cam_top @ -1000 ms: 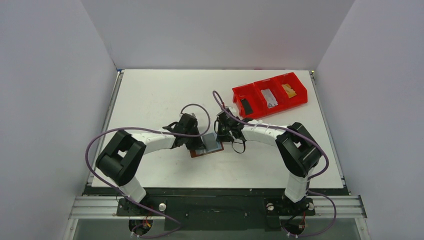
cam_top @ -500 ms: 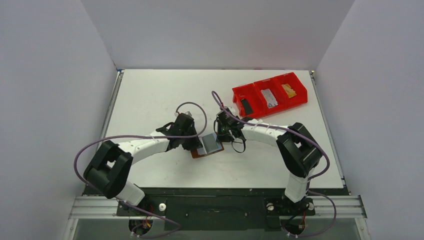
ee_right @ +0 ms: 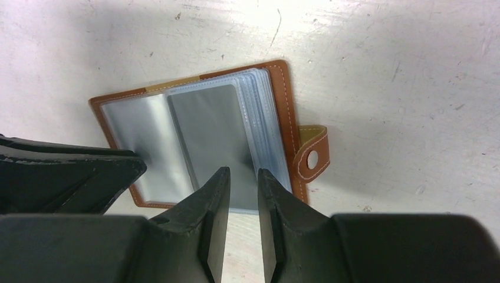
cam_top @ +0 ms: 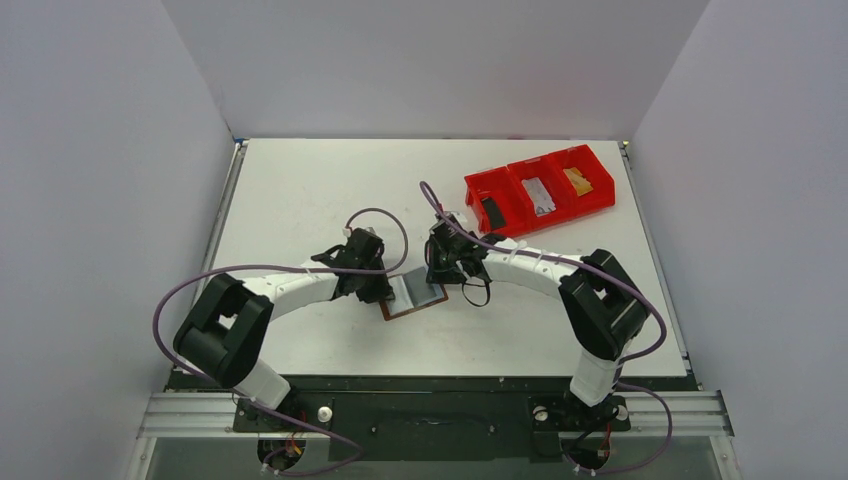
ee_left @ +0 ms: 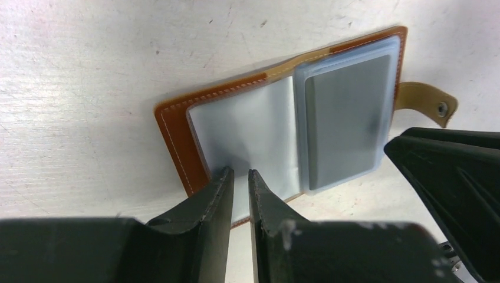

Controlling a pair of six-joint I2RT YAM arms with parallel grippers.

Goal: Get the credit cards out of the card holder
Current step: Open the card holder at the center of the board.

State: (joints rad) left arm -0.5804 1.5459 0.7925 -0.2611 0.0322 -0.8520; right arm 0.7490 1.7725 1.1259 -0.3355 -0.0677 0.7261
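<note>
Card holder [ee_right: 285, 94] cover is looking like smooth tan leather, slight sheen, pale stitching running along the edge. Inner sleeves [ee_left: 247, 135] are reading as clear soft plastic, glossy, catching glare. Card [ee_left: 345, 124] inside is showing flat dark grey, matt through the sleeve. Snap [ee_right: 312, 157] on the tab is looking like bright metal. Table [ee_left: 88, 71] is showing white paint, matt, scratched and pitted. Left gripper [ee_left: 240, 173] and right gripper [ee_right: 243, 171] are looking like matt black plastic, edges showing pale scuffs. Bin [cam_top: 555, 217] is showing glossy red plastic. Walls [cam_top: 100, 200] are reading as plain matt pale grey panels.
</note>
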